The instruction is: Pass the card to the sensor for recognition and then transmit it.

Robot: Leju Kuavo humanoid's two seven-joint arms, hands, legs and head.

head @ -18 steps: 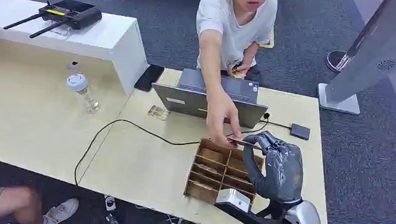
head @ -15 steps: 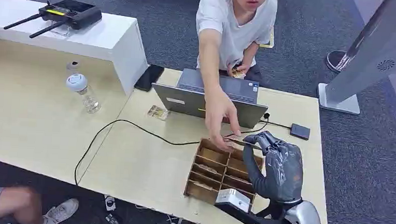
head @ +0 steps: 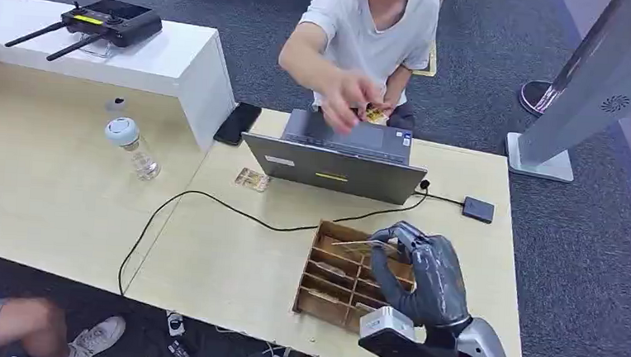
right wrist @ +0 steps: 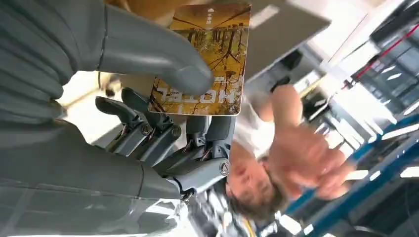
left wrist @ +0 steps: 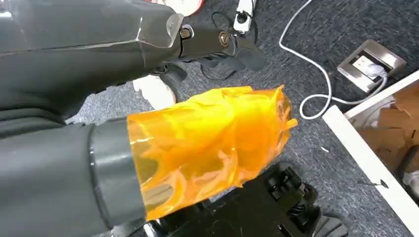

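Observation:
A yellow-brown hotel card (right wrist: 205, 59) is pinched between the thumb and the darker fingers (right wrist: 148, 133) of my right hand (head: 418, 272). In the head view the card (head: 358, 245) lies nearly flat, pointing left over the wooden divider box (head: 330, 287). The small black square sensor (head: 478, 209) sits on the table beyond the hand, near the right edge, on a cable. A person (head: 370, 41) sits behind the laptop with a hand raised near the chest, apart from the card. My left hand (left wrist: 197, 148) hangs over the floor, its thumb wrapped in orange film.
An open grey laptop (head: 338, 159) stands between the person and the box. A black cable (head: 211, 201) crosses the table. A water bottle (head: 132, 147) and a phone (head: 238, 124) lie further left; a white counter (head: 162, 61) bears a black remote controller. A white kiosk base (head: 537, 159) stands at right.
The person's hand has let go of the card and drawn back up towards the chest. My right hand, still holding the card, has come nearer and slightly left over the box.

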